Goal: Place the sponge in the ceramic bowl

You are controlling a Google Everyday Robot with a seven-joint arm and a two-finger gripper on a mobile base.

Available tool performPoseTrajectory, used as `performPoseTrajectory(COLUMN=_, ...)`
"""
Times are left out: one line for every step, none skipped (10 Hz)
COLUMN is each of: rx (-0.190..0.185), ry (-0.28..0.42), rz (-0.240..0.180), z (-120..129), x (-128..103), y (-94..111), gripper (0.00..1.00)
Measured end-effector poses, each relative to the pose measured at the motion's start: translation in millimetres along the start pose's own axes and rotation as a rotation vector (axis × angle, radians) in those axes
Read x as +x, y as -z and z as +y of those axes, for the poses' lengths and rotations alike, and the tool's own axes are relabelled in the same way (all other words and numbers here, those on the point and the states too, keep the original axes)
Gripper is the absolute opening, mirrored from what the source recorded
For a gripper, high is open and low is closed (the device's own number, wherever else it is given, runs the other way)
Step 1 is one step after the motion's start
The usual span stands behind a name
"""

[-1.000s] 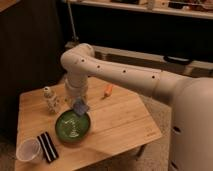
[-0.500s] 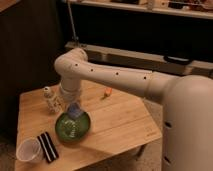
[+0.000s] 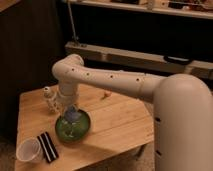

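The sponge (image 3: 72, 116) is a small light-blue block held just over the middle of the dark-green ceramic bowl (image 3: 80, 133). That bowl rests on the front left part of the wooden table (image 3: 120, 125). My gripper (image 3: 70, 112) points down from the white arm and is shut on the sponge, low over the bowl. Whether the sponge touches the bowl's floor cannot be made out.
A small white object (image 3: 49, 98) stands behind the bowl on the left. A black striped flat rectangle (image 3: 47, 146) and a clear plastic cup (image 3: 28, 150) lie near the front left corner. A small orange object (image 3: 106, 94) sits further back.
The gripper has carried the sponge leftward and down, from beside the bowl's far rim to low over its middle.
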Motion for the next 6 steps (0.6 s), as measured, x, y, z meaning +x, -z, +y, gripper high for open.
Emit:
performPoseTrajectory(rx=0.002, ry=-0.003, rz=-0.002, z=-0.2, x=0.8, y=-3.3, gripper=0.22)
performPoseTrajectory(rx=0.005, ry=-0.006, rz=-0.005, z=0.2, x=1.5, y=-7.7, gripper=0.31)
performPoseTrajectory(rx=0.007, ry=-0.010, rz=-0.008, z=1.3, x=2.1, y=-11.7, gripper=0.42)
performPoseTrajectory(rx=0.007, ry=-0.013, rz=-0.011, z=2.5, x=2.1, y=-15.3, gripper=0.50)
performPoseTrajectory(rx=0.007, ry=-0.016, rz=-0.014, z=3.5, x=2.2, y=-19.8, gripper=0.59)
performPoseTrajectory(rx=0.006, ry=-0.018, rz=-0.017, z=4.2, x=2.4, y=-24.2, gripper=0.68)
